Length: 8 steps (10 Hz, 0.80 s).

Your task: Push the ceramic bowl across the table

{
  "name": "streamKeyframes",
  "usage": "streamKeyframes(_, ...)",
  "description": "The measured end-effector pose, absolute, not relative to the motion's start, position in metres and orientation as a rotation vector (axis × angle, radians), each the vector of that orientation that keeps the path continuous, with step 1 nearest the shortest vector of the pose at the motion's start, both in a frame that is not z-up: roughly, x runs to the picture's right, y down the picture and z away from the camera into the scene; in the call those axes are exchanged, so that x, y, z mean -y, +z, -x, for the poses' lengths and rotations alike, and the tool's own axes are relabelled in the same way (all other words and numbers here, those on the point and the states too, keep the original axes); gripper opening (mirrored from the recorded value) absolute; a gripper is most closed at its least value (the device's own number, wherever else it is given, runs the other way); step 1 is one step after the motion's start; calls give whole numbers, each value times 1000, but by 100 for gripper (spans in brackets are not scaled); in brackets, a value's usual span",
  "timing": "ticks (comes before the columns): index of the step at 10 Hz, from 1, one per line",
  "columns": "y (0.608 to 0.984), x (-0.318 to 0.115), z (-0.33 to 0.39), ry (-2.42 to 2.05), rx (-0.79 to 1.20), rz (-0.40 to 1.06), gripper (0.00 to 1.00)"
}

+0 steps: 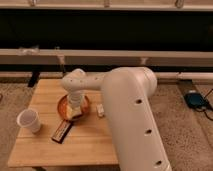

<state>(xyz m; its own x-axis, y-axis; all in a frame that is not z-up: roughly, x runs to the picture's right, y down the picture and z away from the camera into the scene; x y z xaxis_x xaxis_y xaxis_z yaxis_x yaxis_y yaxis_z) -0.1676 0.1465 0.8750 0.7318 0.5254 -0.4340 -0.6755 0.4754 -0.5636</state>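
1. The small rectangular light wood table (85, 145) with plank grain fills the lower left of the frame and stands on a speckled carpet (185, 130).
2. The shallow round orange-brown ceramic bowl (63, 106) sits on the table left of frame centre, towards the table's far half.
3. A pale tan block (76, 114) lies inside the bowl, at its middle, towards the front edge.
4. The large white robot arm (132, 115) rises from the lower right of the frame and reaches leftward; its wrist section bends down over the bowl.
5. The gripper (75, 105) hangs at the end of that wrist, directly above the bowl's interior and close to the tan block. Whether it is released, clenched or grasping anything cannot be told from this view.
6. A white cup (29, 120) stands upright near the table's left edge, apart from the bowl.
7. A flat dark rectangular object (62, 131) lies on the table just below the bowl, tilted diagonally.
8. A small pale object (100, 110) rests on the table just to the right of the bowl.
9. A blue object (195, 99) lies on the carpet at the right edge of the frame.
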Motion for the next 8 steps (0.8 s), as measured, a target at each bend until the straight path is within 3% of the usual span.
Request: streamKeyframes(8,828,-186,118,731,-244,803,80)
